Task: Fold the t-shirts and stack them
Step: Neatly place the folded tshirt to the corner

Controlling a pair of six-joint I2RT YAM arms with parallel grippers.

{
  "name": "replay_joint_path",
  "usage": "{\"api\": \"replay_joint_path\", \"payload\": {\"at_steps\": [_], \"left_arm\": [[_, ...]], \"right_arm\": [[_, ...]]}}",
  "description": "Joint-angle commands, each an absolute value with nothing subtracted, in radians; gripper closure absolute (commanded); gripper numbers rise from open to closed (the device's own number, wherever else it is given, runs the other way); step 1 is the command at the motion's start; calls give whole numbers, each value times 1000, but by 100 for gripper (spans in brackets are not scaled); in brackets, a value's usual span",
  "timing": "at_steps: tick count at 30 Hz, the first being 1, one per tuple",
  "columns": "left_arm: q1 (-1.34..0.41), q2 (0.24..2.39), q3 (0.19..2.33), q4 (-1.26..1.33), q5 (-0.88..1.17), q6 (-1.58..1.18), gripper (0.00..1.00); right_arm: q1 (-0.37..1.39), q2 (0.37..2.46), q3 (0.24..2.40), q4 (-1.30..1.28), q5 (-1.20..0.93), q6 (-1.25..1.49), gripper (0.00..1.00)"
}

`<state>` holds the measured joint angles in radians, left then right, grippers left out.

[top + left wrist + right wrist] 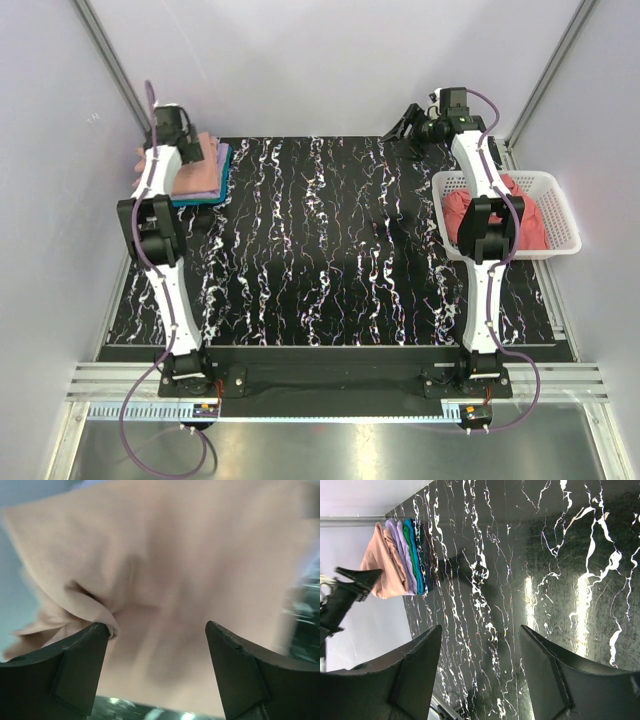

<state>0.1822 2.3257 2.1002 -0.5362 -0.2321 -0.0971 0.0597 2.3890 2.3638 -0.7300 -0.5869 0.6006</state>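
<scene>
A folded stack of t-shirts (203,172) lies at the table's far left: salmon-pink on top, lavender and teal beneath. It also shows in the right wrist view (395,560). My left gripper (172,135) is over the stack's back left edge. In the left wrist view it (157,630) is open, salmon cloth (165,565) fills the frame, and its left fingertip (95,635) touches a fold. My right gripper (405,128) is open and empty above the far right of the table, and the right wrist view shows it (480,635) over bare marble. Rose-pink t-shirts (460,212) lie crumpled in the basket.
A white lattice basket (562,200) stands at the table's right edge, beside the right arm. The black marbled tabletop (330,250) stretches between the arms. Grey walls close in on the left, back and right.
</scene>
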Motion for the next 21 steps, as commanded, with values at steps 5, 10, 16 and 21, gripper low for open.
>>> {"api": "replay_joint_path", "payload": {"at_steps": [5,10,16,21], "left_arm": [[25,2298,2258,-566,-178,-186,16],[5,2292,2267,-623,-235,-179,15],[21,2273,2209,-627,-264,-182,16],[133,2270,2120,-650,-215,-270,17]], "right_arm": [[68,2330,2385,-729,-574,606,29],[74,2255,2327,-747,-557,589,28],[81,2195,2238,-724,-554,578,29],[95,2189,2227,-706,-557,586,29]]}}
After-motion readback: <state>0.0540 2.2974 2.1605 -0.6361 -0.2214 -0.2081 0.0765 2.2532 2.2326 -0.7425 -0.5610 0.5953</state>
